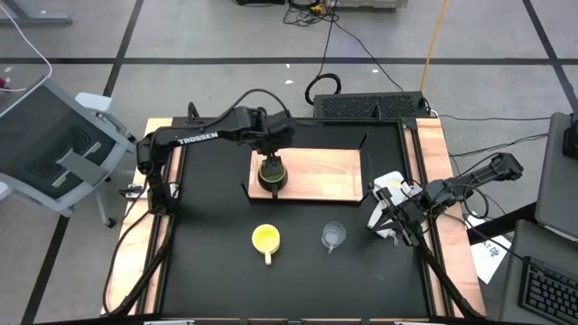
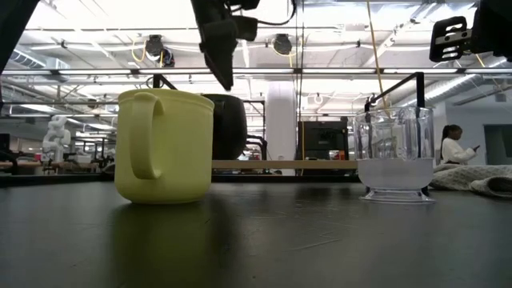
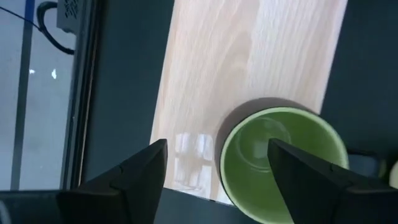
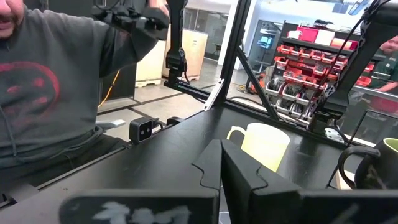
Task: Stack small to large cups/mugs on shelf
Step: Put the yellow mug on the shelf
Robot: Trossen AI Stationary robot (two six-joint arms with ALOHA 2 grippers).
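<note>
While the left gripper (image 1: 271, 165) hangs with fingers wide over the olive mug (image 1: 271, 175) at the shelf's (image 1: 321, 171) nine o'clock end, next fetch: yellow mug (image 1: 265, 239), six o'clock on the worktop (image 1: 208, 262).

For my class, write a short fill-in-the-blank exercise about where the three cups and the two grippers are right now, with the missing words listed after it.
1. The green mug stands on the ____.
2. The yellow mug and the clear cup stand on the black ____.
3. The left gripper, fingers open, hovers over the ____ mug.
4. The right gripper waits at the table's right side, its fingers ____.

Missing words: shelf; table; green; shut
</note>
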